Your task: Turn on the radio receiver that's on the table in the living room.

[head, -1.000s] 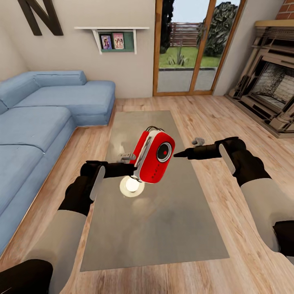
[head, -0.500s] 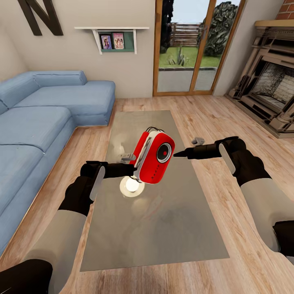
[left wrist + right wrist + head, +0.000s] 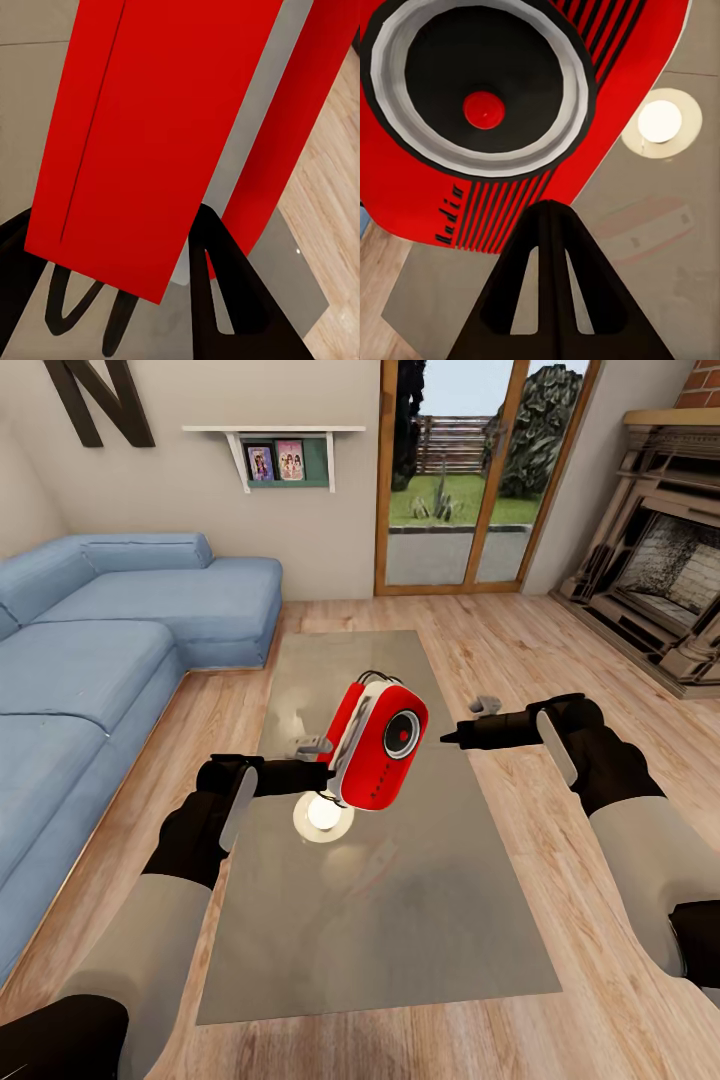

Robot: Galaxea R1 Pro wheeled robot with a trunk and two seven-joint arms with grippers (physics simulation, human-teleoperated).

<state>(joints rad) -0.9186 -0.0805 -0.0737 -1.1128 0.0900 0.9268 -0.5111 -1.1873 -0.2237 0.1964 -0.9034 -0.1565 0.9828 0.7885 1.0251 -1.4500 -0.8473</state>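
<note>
Light wood plank floor [image 3: 480,650] runs under the living room's long grey worktop [image 3: 400,920], whose glossy top mirrors a round lamp glow [image 3: 322,815]. Above the worktop's middle, lifted clear of the surface, the radio receiver [image 3: 377,743] hangs tilted, its red body leaning with the thin wire handle uppermost and its round dark-ringed dial [image 3: 401,734] turned toward the right side of the room. The left gripper [image 3: 322,768] holds it from the back: in the left wrist view the red casing and its pale trim [image 3: 240,142] sit between the two dark fingers [image 3: 217,292], the jaws pinching the radio's body. The right gripper [image 3: 452,737] points at the dial from just beside it, its tip apart from the face by a small gap. In the right wrist view the fingers [image 3: 547,285] lie pressed together into one dark wedge, aimed below the dial's red centre button [image 3: 484,109] and near the black grille lines [image 3: 502,217]. Out from there, a blue sectional sofa [image 3: 90,660] lines the left side, a brick fireplace [image 3: 670,580] stands at the right, and glass doors [image 3: 470,470] open onto a garden at the far wall, beside a small shelf [image 3: 280,455] with pictures and a large dark letter N [image 3: 95,400].
</note>
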